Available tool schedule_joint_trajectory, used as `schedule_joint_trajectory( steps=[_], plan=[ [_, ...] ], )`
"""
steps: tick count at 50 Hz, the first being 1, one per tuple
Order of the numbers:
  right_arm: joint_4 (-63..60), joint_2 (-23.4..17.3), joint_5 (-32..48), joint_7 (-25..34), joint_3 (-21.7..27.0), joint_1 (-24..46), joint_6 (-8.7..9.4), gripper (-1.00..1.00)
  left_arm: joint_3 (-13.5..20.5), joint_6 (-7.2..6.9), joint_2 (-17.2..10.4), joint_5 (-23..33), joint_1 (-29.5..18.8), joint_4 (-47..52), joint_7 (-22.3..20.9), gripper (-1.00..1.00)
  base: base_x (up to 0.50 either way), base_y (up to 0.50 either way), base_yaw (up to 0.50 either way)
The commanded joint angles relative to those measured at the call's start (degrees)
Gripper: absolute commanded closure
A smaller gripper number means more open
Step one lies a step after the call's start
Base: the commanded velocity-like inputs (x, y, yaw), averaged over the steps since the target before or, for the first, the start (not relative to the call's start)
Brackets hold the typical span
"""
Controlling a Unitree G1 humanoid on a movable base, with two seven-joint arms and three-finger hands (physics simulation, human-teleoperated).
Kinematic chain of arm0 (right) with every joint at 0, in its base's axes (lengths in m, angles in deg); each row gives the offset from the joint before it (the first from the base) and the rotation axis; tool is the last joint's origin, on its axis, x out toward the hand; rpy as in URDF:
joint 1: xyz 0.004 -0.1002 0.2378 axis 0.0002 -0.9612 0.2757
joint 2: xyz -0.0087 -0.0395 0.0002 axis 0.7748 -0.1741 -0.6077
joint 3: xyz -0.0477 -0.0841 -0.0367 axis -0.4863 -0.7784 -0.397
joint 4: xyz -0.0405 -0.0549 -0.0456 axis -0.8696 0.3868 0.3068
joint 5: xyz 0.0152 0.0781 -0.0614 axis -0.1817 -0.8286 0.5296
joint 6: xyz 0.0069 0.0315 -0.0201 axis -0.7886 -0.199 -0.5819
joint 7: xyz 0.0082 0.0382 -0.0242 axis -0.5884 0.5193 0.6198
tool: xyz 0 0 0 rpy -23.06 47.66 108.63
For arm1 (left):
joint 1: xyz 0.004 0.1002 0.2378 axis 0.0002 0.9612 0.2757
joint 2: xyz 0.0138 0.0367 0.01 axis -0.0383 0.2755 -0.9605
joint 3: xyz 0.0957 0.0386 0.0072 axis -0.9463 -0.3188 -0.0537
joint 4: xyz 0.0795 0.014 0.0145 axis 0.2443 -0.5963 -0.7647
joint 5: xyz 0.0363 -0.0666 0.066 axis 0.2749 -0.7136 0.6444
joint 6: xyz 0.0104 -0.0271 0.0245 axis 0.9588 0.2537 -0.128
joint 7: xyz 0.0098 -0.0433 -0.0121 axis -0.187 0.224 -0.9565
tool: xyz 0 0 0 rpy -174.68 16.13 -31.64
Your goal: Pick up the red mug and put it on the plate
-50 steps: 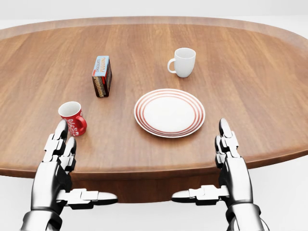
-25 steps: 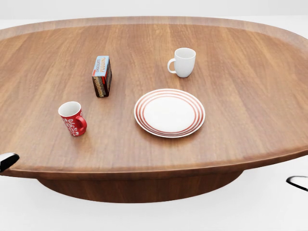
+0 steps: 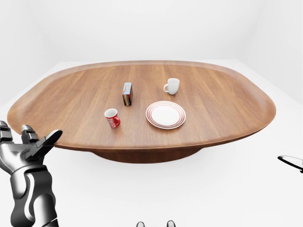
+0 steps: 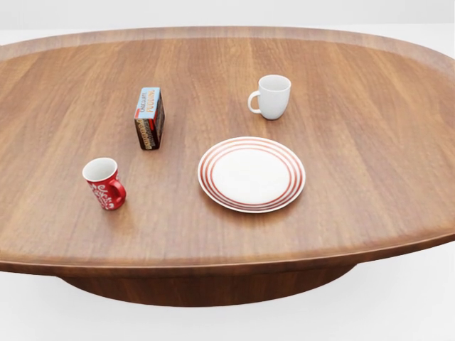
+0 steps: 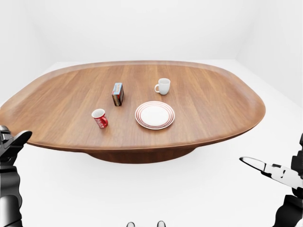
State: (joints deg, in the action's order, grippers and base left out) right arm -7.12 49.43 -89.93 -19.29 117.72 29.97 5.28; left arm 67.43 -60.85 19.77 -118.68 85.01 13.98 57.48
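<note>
On the table, an oval wooden top, nothing is displaced: plate, box and both mugs are set as they were a second ago. What has changed is the arms. A second ago both hands were raised over the near edge, the left one close beside the mug; half a second ago only their tips were seen at the sides of the head view; now that view is free of them altogether. A slight shift of the whole head picture is also noted, so the camera has moved a little, not the things.

The plate, white with red rings, is found near the middle of the table, toward the near edge. The box is stood upright, left of the plate and further from the near edge. The white mug is placed beyond the plate. The red mug is stood upright near the near edge, well left of the plate, apart from everything.

The left hand is held low outside the table's left end, fingers spread, gripping nothing. The right hand is held low at the right, fingers extended, empty.

The arms are spread aside as the robot moves up to the table: no grasp is begun, and a fresh reach with the left hand is needed.
</note>
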Motion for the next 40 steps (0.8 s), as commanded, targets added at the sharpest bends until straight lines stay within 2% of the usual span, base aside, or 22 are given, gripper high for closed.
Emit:
schedule_joint_trajectory(
  steps=[1, 26, 28, 30, 33, 35, 40],
  plan=[
    [0.15, 0.12, -1.02, 0.5, 1.73, -0.57, 0.0, -1.0, 0.94, 0.0, -0.53, -1.75, 0.18, 0.4, 0.98, -1.0, 0.22, 0.0, 0.0],
    [0.46, 0.63, -0.22, 1.14, 1.19, -0.76, 0.0, -1.0, 1.49, 0.0, -0.49, -2.26, 0.5, 1.73, 1.17, -1.0, 0.26, 0.0, 0.0],
    [-1.23, -0.67, -1.38, -0.06, 1.94, -0.27, 0.0, -1.0, 1.46, 0.0, -0.47, -2.23, 0.5, 1.72, 1.07, -1.0, 0.29, 0.0, 0.0],
    [0.18, 0.72, -0.16, 1.13, 1.23, -0.69, 0.0, -1.0, 1.55, 0.0, -0.5, -2.28, 0.51, 1.63, 0.98, -1.0, 0.29, 0.0, 0.0],
    [0.34, 0.76, 0.02, 1.11, 0.97, -0.73, 0.0, -1.0, 1.85, 0.0, -0.58, -2.56, 0.68, 2.07, 1.11, -1.0, 0.29, 0.0, 0.0],
    [-1.17, -0.51, -1.04, 0.07, 1.67, -0.32, 0.0, -1.0, 2.07, 0.0, -0.64, -2.77, 0.75, 2.33, 1.2, -1.0, 0.3, 0.0, 0.0],
    [-0.99, -0.47, -0.99, 0.32, 1.94, -0.18, 0.0, -1.0, 2.12, 0.0, -0.57, -2.83, 0.89, 2.8, 1.3, -1.0, 0.31, 0.0, 0.0]
  ],
)
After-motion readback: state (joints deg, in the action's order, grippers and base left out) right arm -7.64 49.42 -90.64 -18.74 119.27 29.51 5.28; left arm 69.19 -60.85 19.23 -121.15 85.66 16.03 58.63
